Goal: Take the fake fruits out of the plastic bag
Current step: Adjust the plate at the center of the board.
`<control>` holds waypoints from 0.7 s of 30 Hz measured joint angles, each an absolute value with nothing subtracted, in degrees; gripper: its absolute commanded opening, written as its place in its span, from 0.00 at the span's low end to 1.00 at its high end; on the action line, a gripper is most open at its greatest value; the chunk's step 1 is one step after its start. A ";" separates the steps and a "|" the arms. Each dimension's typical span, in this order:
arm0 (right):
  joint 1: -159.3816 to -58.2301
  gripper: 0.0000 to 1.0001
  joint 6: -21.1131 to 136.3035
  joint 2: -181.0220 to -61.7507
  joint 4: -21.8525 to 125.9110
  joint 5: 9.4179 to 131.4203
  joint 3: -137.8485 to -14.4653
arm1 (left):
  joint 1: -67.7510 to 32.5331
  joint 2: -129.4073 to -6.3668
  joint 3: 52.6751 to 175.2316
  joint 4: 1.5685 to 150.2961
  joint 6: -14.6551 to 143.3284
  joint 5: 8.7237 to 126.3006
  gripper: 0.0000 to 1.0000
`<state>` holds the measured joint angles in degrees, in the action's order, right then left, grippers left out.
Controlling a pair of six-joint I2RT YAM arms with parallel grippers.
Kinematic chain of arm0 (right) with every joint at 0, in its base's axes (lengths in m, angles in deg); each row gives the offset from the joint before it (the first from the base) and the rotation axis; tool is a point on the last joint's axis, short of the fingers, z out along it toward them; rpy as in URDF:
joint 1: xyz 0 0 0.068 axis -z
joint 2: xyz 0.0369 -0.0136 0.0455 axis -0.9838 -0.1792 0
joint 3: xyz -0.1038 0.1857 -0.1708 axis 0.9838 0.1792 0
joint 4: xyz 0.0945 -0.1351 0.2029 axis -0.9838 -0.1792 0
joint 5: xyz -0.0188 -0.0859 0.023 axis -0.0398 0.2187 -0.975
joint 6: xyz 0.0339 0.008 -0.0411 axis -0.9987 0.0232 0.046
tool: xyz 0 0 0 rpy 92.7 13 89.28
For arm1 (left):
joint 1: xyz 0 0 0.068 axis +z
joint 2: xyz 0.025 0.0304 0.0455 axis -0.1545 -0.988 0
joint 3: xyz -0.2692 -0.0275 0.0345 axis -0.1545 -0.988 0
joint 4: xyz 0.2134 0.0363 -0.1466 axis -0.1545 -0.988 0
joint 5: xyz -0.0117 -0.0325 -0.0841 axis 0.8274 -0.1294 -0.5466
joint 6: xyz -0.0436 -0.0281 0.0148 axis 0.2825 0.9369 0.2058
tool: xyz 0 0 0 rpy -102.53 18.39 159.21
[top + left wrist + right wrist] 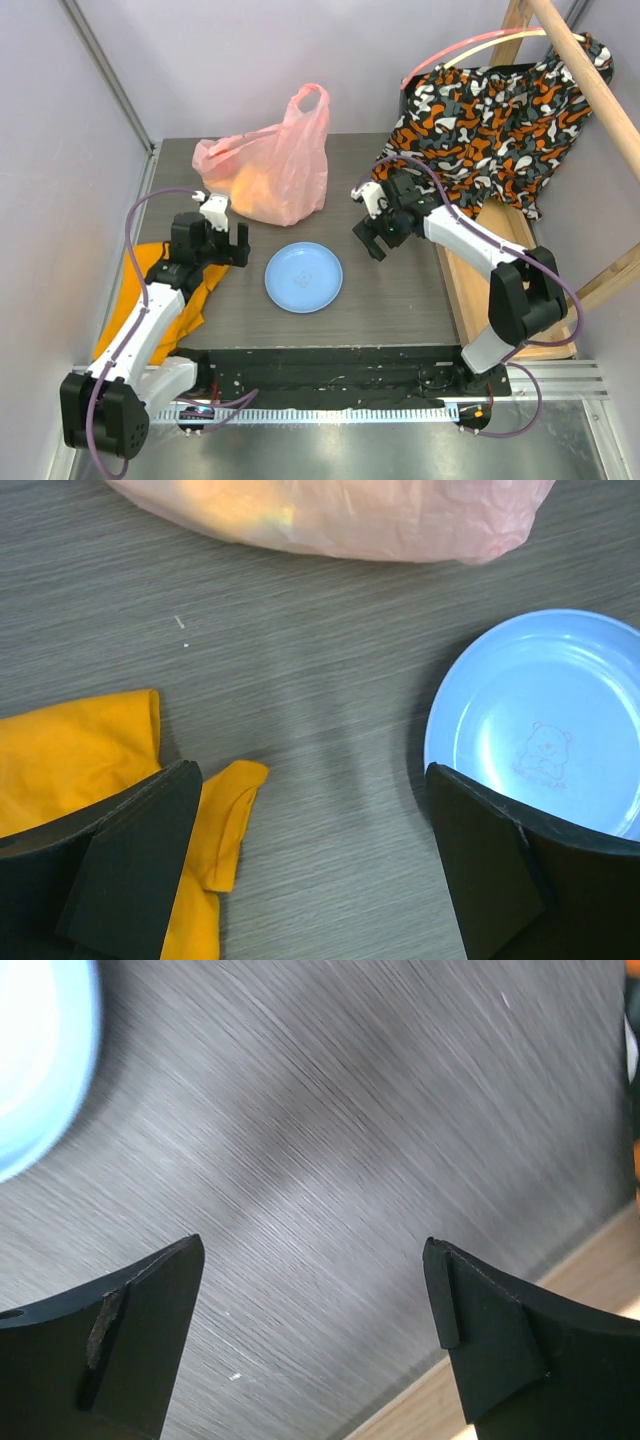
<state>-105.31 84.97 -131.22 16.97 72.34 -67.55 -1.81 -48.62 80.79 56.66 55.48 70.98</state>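
The pink plastic bag (pixel 275 165) stands at the back of the table, its handle loops up, and its lower edge (pixel 380 520) also shows in the left wrist view. The fake fruits show only as a yellow-orange glow (pixel 255 190) through its skin (pixel 235 508); no single fruit can be made out. My left gripper (pixel 212 248) hovers just in front of the bag, open (pixel 312 780) over bare table. To the right of the bag, my right gripper (pixel 368 240) is open too (pixel 312 1250), nothing between its fingers.
A light-blue plate (pixel 304 277) lies in front of the bag, between the arms (pixel 560 700) (pixel 35 1050). An orange cloth (pixel 190 290) lies under the left arm (pixel 80 750). Patterned fabric (pixel 500 110) hangs over a wooden frame (pixel 480 290) at the right.
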 measured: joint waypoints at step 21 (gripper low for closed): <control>-122.40 0.04 92.90 -138.72 13.51 69.83 -76.25 | -1.22 -44.01 83.74 53.27 63.30 66.25 0.98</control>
